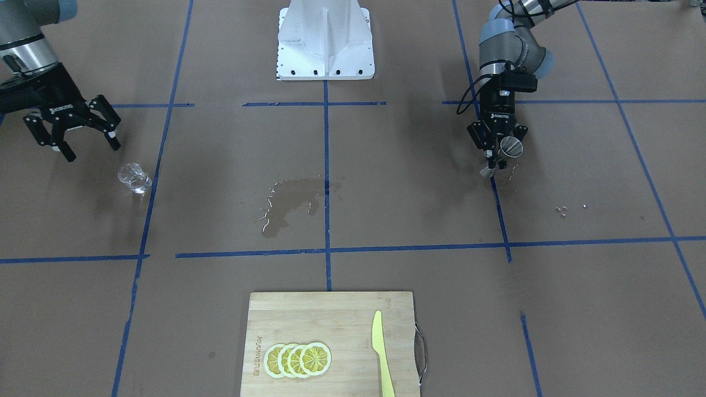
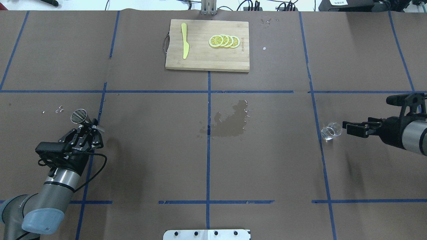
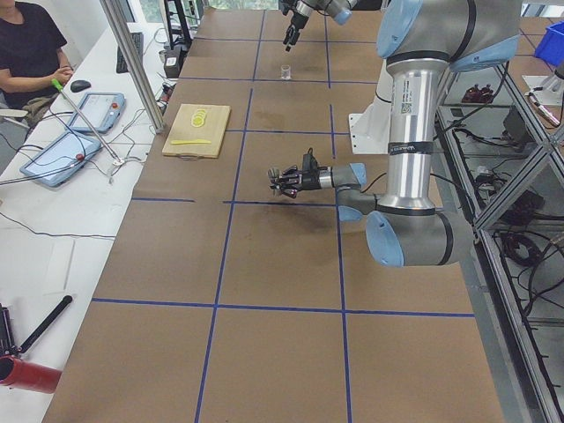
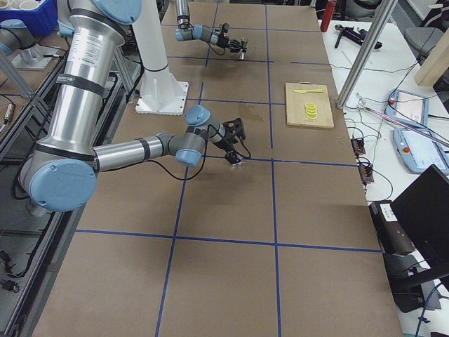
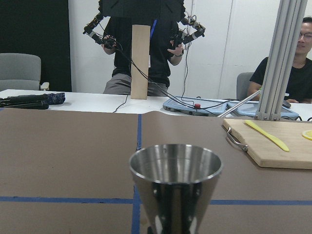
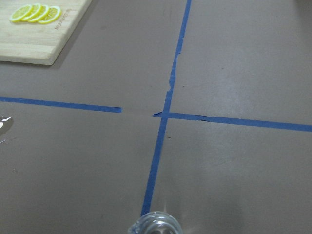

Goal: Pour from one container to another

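The brown table (image 6: 234, 63) is crossed by blue tape (image 6: 165, 115), one strip running side to side and another running away from the camera. At the bottom edge, on the tape, the clear rim of the cup (image 6: 154, 225) shows. A wooden board (image 6: 34, 46) with lemon slices (image 6: 35, 13) lies top left. A wet glint (image 6: 4, 124) marks the left edge.
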